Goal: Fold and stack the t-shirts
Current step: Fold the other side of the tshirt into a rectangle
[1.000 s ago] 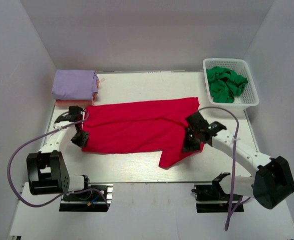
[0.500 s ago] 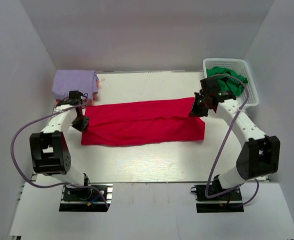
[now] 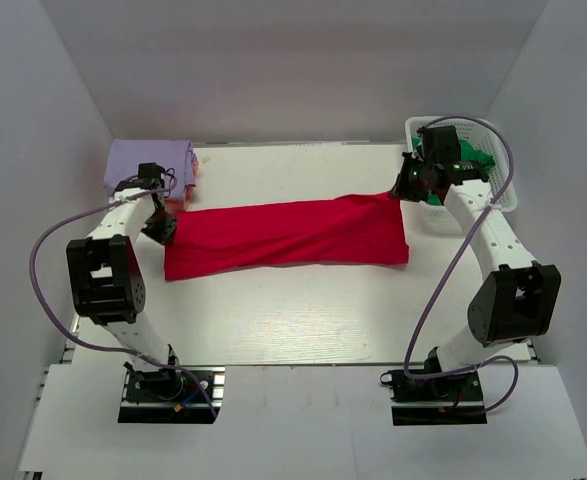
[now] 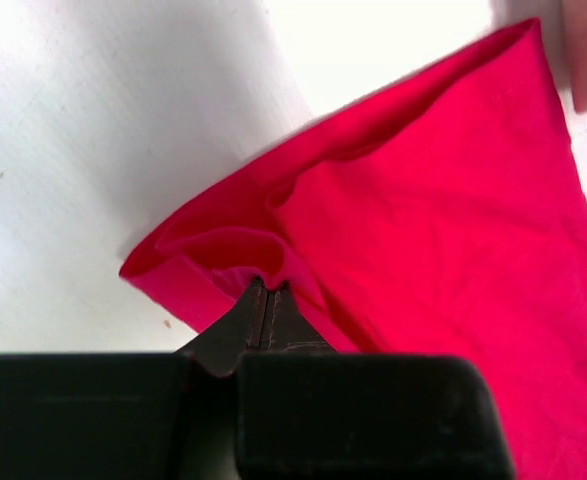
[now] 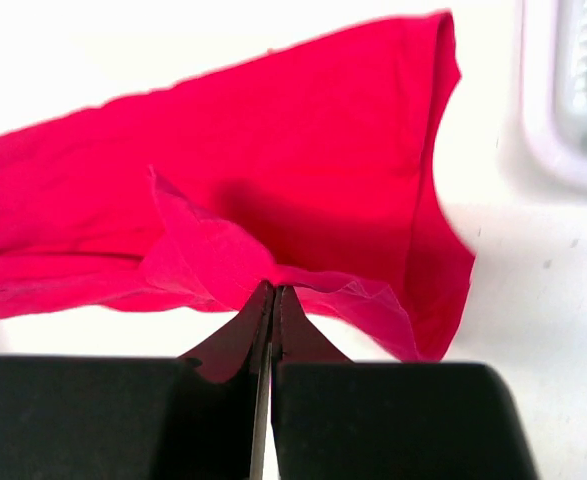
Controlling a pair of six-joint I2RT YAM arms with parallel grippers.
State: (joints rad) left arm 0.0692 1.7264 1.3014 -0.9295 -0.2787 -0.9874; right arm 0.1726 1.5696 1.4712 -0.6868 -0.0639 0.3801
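The red t-shirt (image 3: 288, 235) is plain bright red, the lavender t-shirt (image 3: 148, 163) plain pale purple, the green t-shirt (image 3: 476, 158) deep green. The basket (image 3: 504, 195) is white lattice; the surface (image 3: 293, 310) white.

We record: one white table (image 3: 303, 315), matte, brightly and evenly lit; one plain pale grey back wall (image 3: 293, 70); a left side wall (image 3: 23, 170) and a right side wall (image 3: 563, 180), same finish, enclosing it.

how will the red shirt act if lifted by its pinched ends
Likely floppy: the red t-shirt bunches at each pinch and would probably sag between the left gripper and right gripper. Probably light: small pinches hold it.
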